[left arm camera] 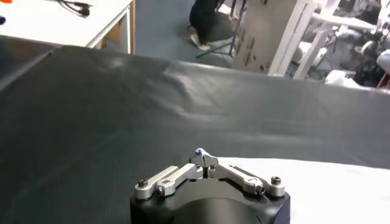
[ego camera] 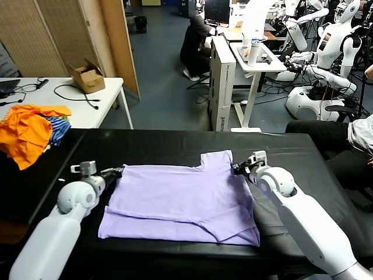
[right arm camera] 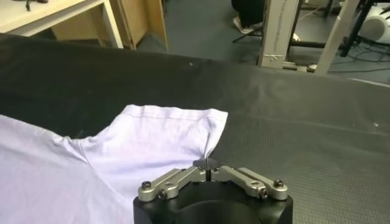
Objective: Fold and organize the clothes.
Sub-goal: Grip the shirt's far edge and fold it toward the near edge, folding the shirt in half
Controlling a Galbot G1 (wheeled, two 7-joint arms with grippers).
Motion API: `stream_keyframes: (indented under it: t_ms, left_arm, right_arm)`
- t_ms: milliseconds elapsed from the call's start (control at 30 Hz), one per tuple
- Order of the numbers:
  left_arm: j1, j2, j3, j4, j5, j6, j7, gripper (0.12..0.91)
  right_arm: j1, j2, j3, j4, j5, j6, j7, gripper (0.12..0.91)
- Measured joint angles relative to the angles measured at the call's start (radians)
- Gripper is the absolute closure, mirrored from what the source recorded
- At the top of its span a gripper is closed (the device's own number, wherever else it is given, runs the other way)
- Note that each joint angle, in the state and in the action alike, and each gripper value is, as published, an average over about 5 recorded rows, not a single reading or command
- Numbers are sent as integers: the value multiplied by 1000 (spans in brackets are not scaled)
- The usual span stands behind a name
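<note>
The light lavender short-sleeved cotton T-shirt lies spread flat in the middle of the black counter, plain side up, with its near part doubled over so that a diagonal fold runs toward the near right corner. One sleeve juts out at the far edge. Laid out smooth like this, the shirt looks ready for another fold, which would explain a grip at each far corner.

The left gripper sits at the shirt's far left corner. Its fingers are drawn fully together, and the left wrist view shows a sliver of pale cloth at their tips, so they appear to pinch the edge. The right gripper is at the far right corner, just beside the sleeve; its fingers are likewise closed tight, with the sleeve's side edge caught between them.

Well apart, at the counter's far left end, lies a heap of orange and blue-striped garments. Beyond it stands a white table carrying a small open cardboard box.
</note>
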Motion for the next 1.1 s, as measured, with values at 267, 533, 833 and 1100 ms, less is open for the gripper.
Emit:
stream_keyframes:
  t_ms: [267,533,833,1100]
  left_arm:
    - [102,41,-72,-132,-16,0,0,883]
    - [214,31,-135,-264,7,0,2,883]
    - [336,17,-190,-360,14,2,5,883]
    - [430,5,-222,-412,42,2,5,883]
  right_arm:
    - [-124,-45,95,178,9,-21,15,886]
    - [-312,-98,212,363,4,-22,37,886]
    - [-490,-108,287,505,-21,-22,60,886]
    - [-648,-92,334,574,-65,-21,48,886]
